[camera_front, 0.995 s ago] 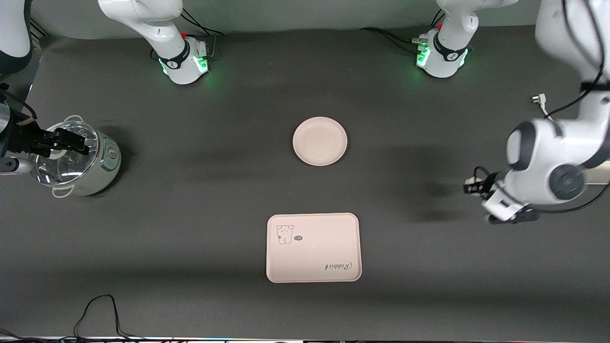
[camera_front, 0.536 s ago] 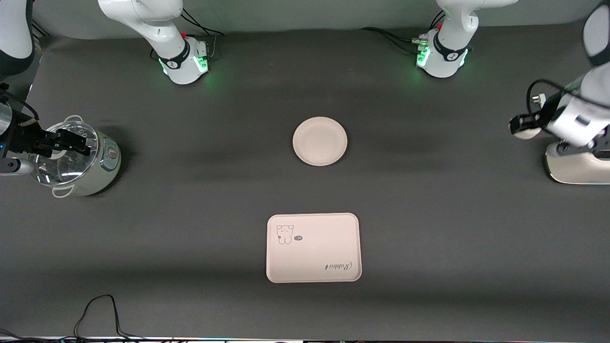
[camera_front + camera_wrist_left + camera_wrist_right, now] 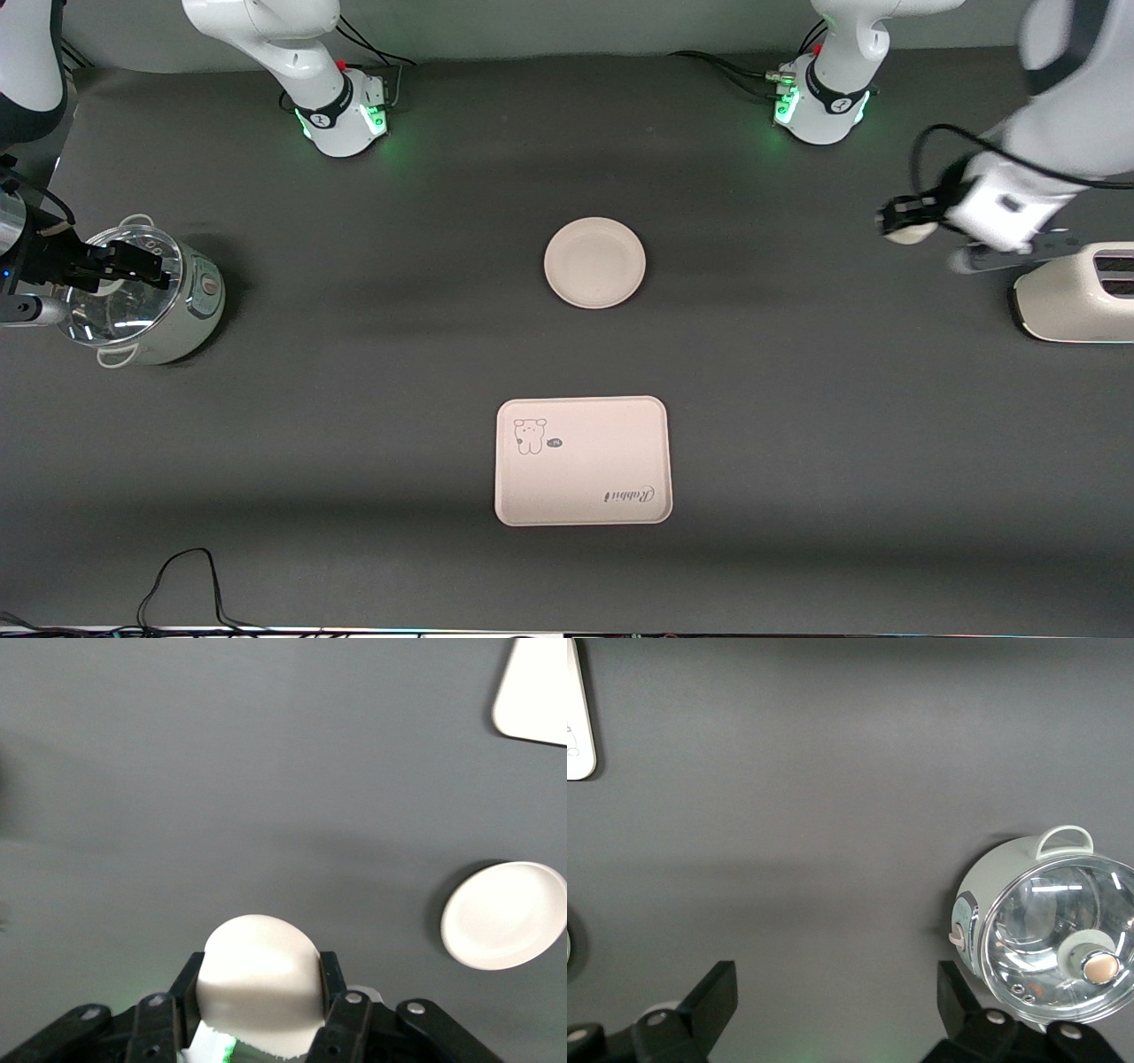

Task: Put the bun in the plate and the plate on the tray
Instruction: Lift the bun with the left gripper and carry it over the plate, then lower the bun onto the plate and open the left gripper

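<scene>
My left gripper (image 3: 901, 219) is shut on the bun (image 3: 904, 233), a small off-white rounded lump, and holds it in the air over bare table between the toaster and the plate. In the left wrist view the bun (image 3: 259, 979) fills the gap between the black fingers (image 3: 184, 992). The round cream plate (image 3: 594, 262) lies empty at the table's middle and also shows in the left wrist view (image 3: 503, 914). The cream rectangular tray (image 3: 582, 461) with the rabbit drawing lies nearer the front camera, empty. My right gripper (image 3: 124, 262) is open and empty (image 3: 837, 1001), waiting over the pot.
A pale green pot with a glass lid (image 3: 142, 297) stands at the right arm's end of the table (image 3: 1050, 926). A cream toaster (image 3: 1074, 294) stands at the left arm's end. A black cable (image 3: 182, 580) lies at the table's front edge.
My left gripper swung away from the front camera past the toaster, then moved toward the table's middle with the bun in it. The toaster has come into view. The right arm stayed still.
</scene>
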Robot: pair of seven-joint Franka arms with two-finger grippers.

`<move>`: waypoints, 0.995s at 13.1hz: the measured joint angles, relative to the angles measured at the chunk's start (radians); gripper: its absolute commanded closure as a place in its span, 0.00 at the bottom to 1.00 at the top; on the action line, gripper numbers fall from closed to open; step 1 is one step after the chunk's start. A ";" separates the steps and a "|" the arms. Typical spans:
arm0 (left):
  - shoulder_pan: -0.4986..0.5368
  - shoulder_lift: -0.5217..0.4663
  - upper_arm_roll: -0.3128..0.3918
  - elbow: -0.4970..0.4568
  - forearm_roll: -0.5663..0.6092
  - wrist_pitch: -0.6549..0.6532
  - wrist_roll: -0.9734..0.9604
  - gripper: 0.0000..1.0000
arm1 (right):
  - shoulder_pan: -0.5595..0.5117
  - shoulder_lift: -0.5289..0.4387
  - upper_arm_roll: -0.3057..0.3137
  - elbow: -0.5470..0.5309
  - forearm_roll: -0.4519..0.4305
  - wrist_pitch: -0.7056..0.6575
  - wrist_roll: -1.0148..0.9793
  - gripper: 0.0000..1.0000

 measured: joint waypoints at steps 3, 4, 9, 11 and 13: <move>-0.076 0.070 -0.148 -0.001 0.001 0.115 -0.269 0.45 | 0.000 0.000 -0.001 -0.001 0.000 0.000 0.000 0.00; -0.109 0.103 -0.185 -0.002 0.002 0.157 -0.361 0.45 | 0.000 0.000 -0.002 -0.002 0.000 0.000 0.000 0.00; -0.330 0.319 -0.215 -0.005 0.079 0.399 -0.691 0.45 | 0.000 0.000 -0.005 -0.006 0.000 0.000 0.001 0.00; -0.396 0.422 -0.215 -0.009 0.135 0.482 -0.791 0.45 | 0.000 0.000 -0.006 -0.008 0.000 0.000 0.001 0.00; -0.430 0.505 -0.214 -0.009 0.153 0.556 -0.832 0.45 | 0.000 0.000 -0.007 -0.009 0.000 0.001 0.001 0.00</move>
